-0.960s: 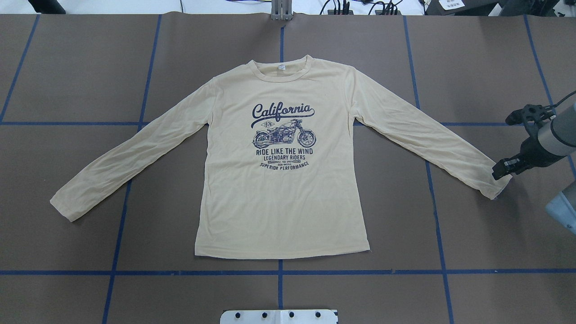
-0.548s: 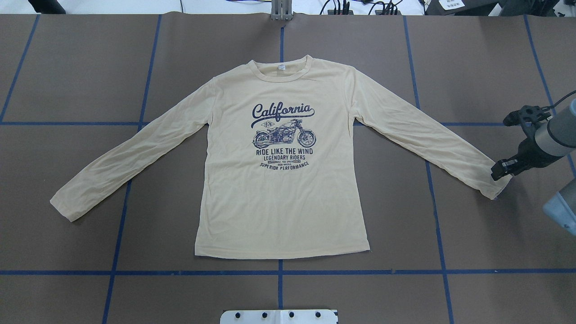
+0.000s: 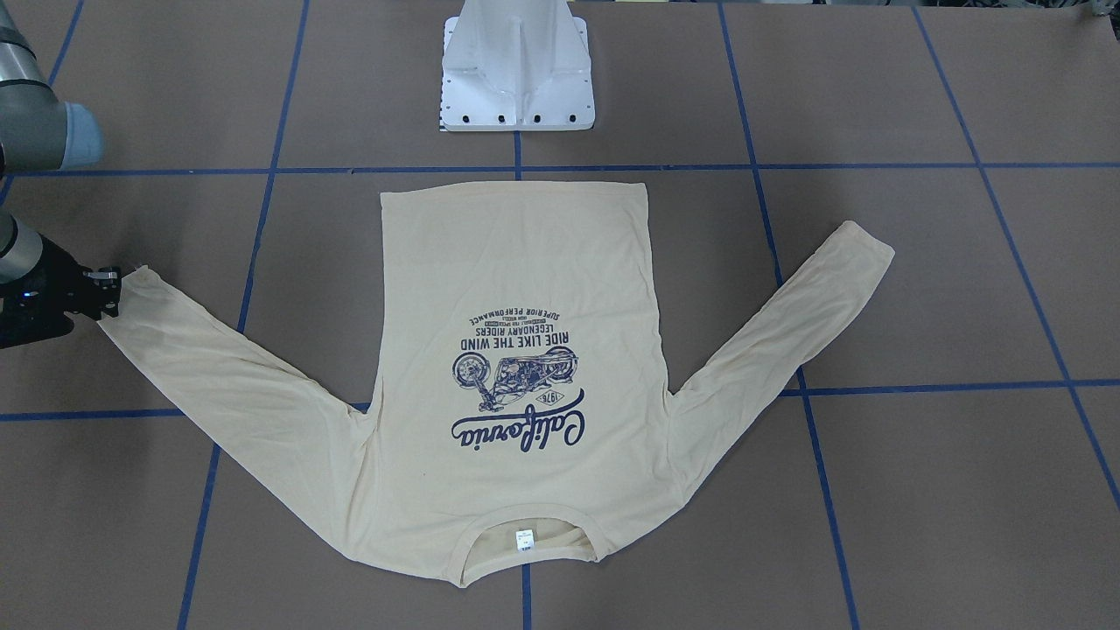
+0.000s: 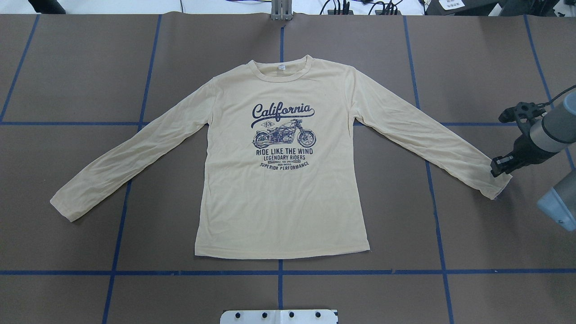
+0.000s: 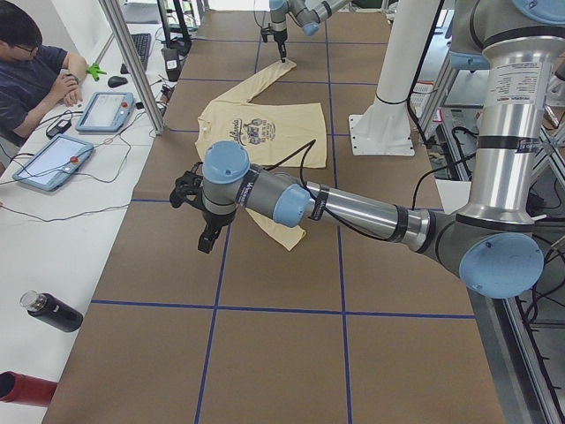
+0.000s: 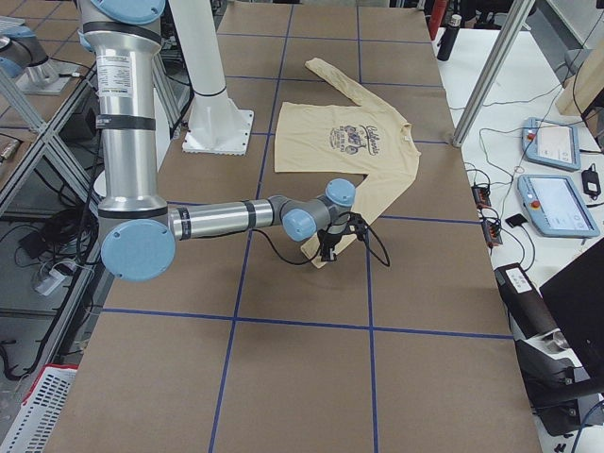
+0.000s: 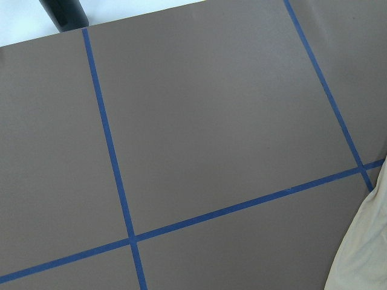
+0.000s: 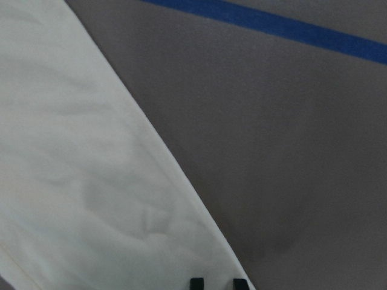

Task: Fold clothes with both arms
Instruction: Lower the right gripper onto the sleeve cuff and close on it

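Brown-papered table [image 4: 90, 67], taped in a blue grid. Cream shirt [image 4: 279, 202] is laid flat at its centre, print up, collar far, hem near, sleeves spread left and right. The right arm [image 4: 551, 130] is positioned at the right cuff; the right gripper [image 4: 495, 168] is set at the cuff's far edge, jaws narrowly parted. The left gripper [image 5: 205, 240] is seen over bare table near the left cuff; jaw state cannot be told.

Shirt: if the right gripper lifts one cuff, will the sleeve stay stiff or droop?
Probably droops: the shirt lies flat and thin, finely wrinkled along its sleeves. Likely light, so the body may drag across the smooth table when pulled.
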Motion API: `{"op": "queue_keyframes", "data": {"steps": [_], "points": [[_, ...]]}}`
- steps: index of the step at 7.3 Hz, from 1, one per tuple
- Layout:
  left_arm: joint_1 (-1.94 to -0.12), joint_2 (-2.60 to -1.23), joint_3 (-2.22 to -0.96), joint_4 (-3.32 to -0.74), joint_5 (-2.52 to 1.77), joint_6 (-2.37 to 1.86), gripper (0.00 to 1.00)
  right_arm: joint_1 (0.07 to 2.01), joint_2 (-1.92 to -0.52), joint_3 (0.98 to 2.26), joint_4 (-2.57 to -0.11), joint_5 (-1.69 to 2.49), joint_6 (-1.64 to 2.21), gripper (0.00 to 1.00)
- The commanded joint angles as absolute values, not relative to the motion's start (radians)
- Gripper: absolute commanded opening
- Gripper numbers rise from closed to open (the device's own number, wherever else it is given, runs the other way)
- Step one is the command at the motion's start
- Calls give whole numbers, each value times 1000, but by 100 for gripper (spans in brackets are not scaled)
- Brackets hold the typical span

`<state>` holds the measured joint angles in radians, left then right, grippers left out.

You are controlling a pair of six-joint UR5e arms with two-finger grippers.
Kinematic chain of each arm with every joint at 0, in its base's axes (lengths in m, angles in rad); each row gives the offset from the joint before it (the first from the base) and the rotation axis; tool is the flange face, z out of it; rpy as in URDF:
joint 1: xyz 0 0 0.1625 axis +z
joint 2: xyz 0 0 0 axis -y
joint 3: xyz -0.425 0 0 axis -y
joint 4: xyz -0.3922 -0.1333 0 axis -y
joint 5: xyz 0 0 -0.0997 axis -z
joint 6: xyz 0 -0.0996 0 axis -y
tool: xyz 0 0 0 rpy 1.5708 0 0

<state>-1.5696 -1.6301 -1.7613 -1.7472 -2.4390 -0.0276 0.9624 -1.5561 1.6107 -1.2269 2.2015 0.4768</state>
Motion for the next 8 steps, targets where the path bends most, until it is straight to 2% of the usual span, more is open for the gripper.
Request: {"op": "queue_keyframes", "data": {"steps": [1,2,3,4,5,6,8], "points": [[-1569,-1631,-1763,-1747,-2439,-29,99,963,-1555,1611,-1229,2201,477,4],[-1569,-1631,-1763,-1747,-2439,-29,99,963,-1555,1611,-1229,2201,477,11],[-1569,-1631,-1767,-1747,-2439,-29,99,968,-1558,1611,-1229,2203,477,30],[-1569,-1631,-1767,-1747,-2441,-29,99,977,-1562,1614,-1229,2203,477,57],[-1569,-1631,-1766,-1747,-2453,-29,99,980,-1563,1614,-1229,2201,477,75],[-1569,-1631,-1766,-1747,-2453,-29,99,983,-1563,1615,-1229,2201,477,79],[-1569,-1631,-1766,-1747,-2454,-29,99,980,-1565,1612,-1229,2201,477,79]]}}
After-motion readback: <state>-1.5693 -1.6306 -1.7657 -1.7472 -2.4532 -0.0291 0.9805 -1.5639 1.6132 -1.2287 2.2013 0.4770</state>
